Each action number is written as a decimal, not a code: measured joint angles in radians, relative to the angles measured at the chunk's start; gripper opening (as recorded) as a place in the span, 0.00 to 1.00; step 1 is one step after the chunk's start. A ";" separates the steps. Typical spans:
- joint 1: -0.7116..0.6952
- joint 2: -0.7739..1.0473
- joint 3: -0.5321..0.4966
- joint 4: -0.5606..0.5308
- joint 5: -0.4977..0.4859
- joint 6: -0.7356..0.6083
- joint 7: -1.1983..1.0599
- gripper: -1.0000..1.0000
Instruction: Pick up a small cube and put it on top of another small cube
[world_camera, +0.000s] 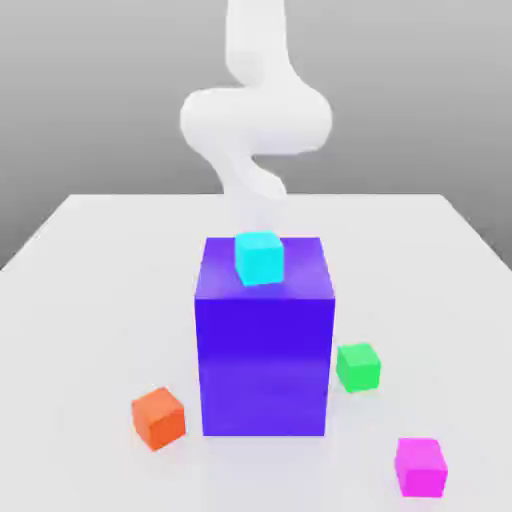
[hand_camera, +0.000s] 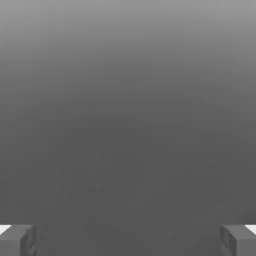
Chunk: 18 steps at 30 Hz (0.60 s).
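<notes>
Magenta cube (world_camera: 420, 466) sat near the tabletop's (world_camera: 80, 300) front edge; the wide-open, empty hand (hand_camera: 128, 240) was well away from it.

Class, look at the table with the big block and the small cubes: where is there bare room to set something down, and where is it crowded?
Free: the table on both sides of the blue-violet block, and the near strip between the orange cube and pink cube. Crowded: the block's top, where a cyan cube sits, and the spot beside the block where the green cube sits close.
</notes>
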<state>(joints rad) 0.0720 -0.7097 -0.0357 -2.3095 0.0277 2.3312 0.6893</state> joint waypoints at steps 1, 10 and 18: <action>0.031 0.039 -0.015 -0.004 0.012 0.013 -0.048 0.50; 0.242 0.368 -0.097 -0.037 0.134 0.122 -0.463 0.50; 0.353 0.653 -0.077 -0.067 0.204 0.221 -0.801 0.50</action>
<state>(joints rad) 0.4251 -0.0567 -0.1131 -2.3765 0.2317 2.5526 -0.1122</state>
